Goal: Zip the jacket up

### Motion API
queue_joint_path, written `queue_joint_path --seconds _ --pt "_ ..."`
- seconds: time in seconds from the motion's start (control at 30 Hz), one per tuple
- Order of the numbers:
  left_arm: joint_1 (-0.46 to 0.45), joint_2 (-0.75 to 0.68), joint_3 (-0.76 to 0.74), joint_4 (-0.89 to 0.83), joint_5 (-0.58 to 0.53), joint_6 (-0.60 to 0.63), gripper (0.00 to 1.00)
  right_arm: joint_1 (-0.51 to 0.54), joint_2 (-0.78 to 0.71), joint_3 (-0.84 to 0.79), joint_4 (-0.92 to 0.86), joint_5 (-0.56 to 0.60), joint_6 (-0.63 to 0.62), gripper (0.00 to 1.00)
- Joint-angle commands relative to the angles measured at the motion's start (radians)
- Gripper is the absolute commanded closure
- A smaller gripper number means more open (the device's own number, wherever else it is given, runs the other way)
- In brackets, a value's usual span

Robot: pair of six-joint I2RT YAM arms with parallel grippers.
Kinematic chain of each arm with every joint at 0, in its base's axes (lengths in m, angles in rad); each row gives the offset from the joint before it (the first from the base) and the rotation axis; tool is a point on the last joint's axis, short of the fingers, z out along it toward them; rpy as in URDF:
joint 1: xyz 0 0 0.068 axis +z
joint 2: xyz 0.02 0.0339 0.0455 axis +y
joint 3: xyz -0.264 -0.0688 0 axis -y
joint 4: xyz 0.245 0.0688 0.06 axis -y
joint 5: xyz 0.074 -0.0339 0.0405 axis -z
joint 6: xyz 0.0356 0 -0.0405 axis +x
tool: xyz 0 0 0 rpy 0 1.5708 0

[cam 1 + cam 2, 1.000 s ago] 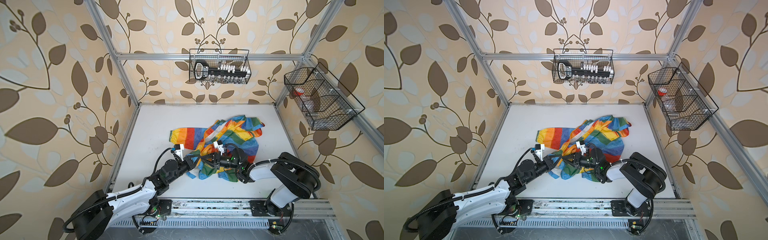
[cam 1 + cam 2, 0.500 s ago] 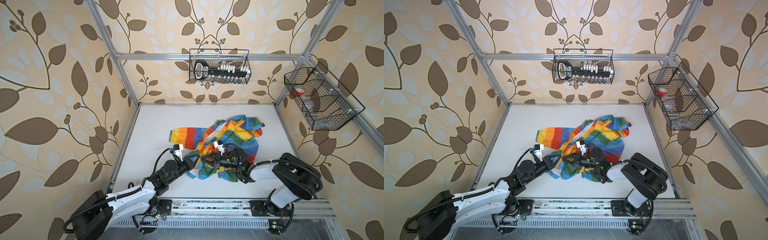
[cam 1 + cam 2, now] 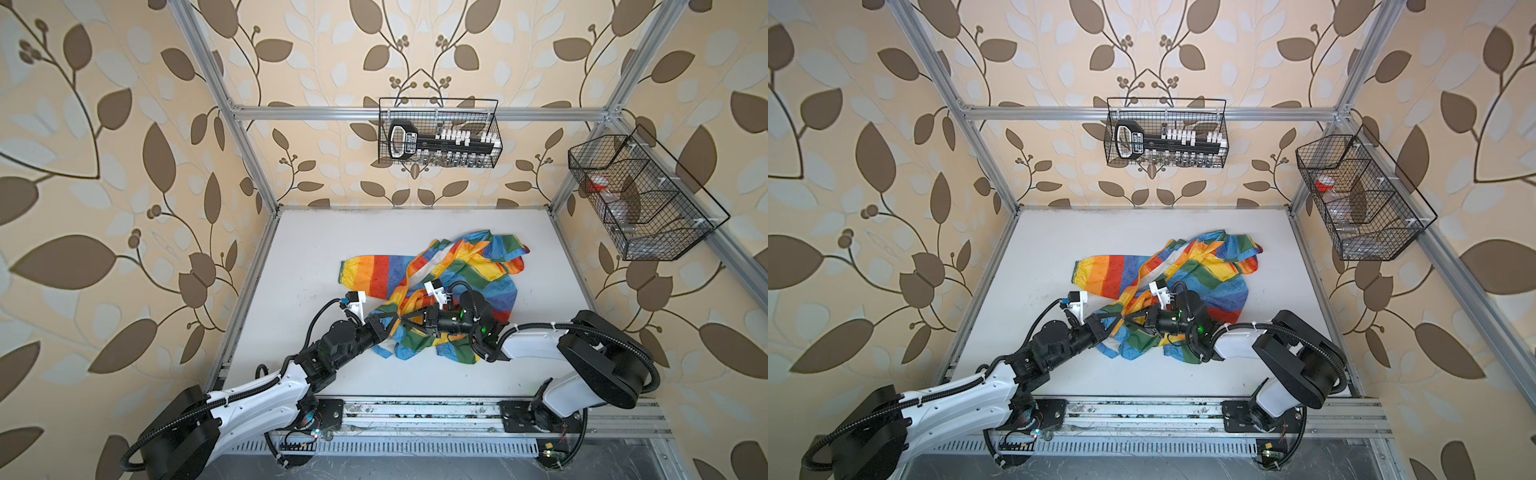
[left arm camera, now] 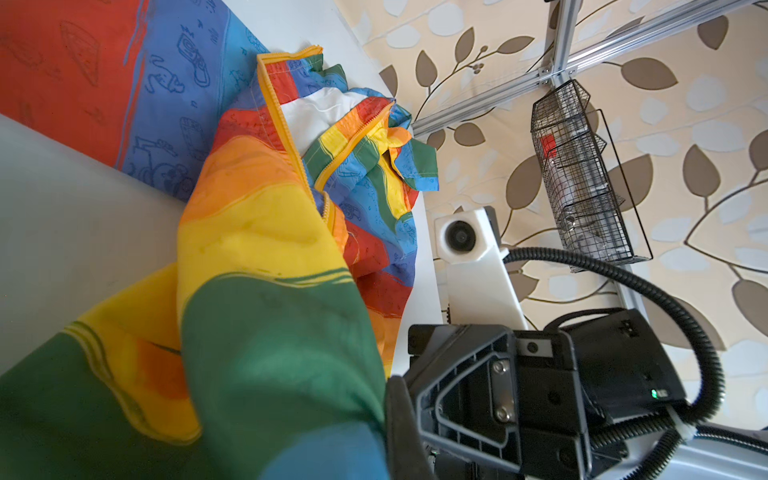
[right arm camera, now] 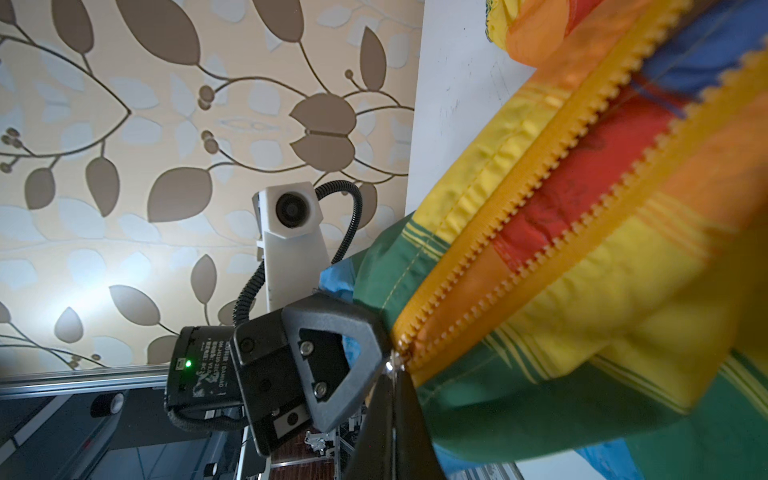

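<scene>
Jacket [image 3: 457,270] [image 3: 1204,266], one, rainbow-blocked and crinkly. Crumpled on the white table [image 3: 332,237], mid-table and slightly right of centre. Near edge caught between the two gripper tips, one sleeve stretched flat to the left, the rest bunched toward the far right.

Against a second ago:
- Right gripper [image 3: 405,318] [image 3: 1128,318] now pinched fully together, where a narrow gap stood before.
- Left gripper [image 3: 394,319] [image 3: 1119,318] as tightly closed as then.
- Jacket outline and both arm poses almost unchanged.

Counted, near to far:
- Two arms reaching in from the near rail.
- Two grippers, tip to tip over the jacket's near edge.
  - Left one clamped on green fabric right beside the zipper's bottom end. Its own fingertips are buried under cloth in the left wrist view [image 4: 266,232].
  - Right one clamped at the bottom end of the zipper [image 5: 515,195], where the teeth converge. Pull tab or tape between the pads: cannot tell.
- Two white wrist cameras, one behind each gripper [image 3: 356,301] [image 3: 436,291].
- One zipper with two rows of orange-yellow teeth, joined only at the bottom end and spread apart beyond it, with red and orange fabric showing between.
- Two black wire baskets, one on the far wall [image 3: 382,124] and one on the right wall [image 3: 582,166].
</scene>
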Motion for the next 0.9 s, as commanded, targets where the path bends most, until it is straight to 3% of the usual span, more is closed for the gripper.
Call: queue_joint_path --seconds 0.0,0.07,0.2,0.6,0.87 --pt "-0.009 -0.015 0.030 -0.014 0.026 0.015 0.79 0.000 -0.020 0.044 -0.064 0.006 -0.051 1.00" --pt "-0.009 -0.026 0.037 -0.037 0.029 0.005 0.53 -0.001 -0.021 0.063 -0.121 0.013 -0.087 1.00" --pt "-0.009 -0.059 0.042 -0.073 0.030 -0.008 0.37 -0.009 -0.023 0.107 -0.214 0.033 -0.144 1.00" --pt "-0.010 -0.105 0.005 -0.098 -0.011 -0.032 0.51 -0.009 -0.047 0.183 -0.409 0.073 -0.275 1.00" --pt "-0.008 -0.100 0.000 -0.106 -0.037 -0.041 0.50 -0.005 -0.108 0.201 -0.553 0.109 -0.370 1.00"
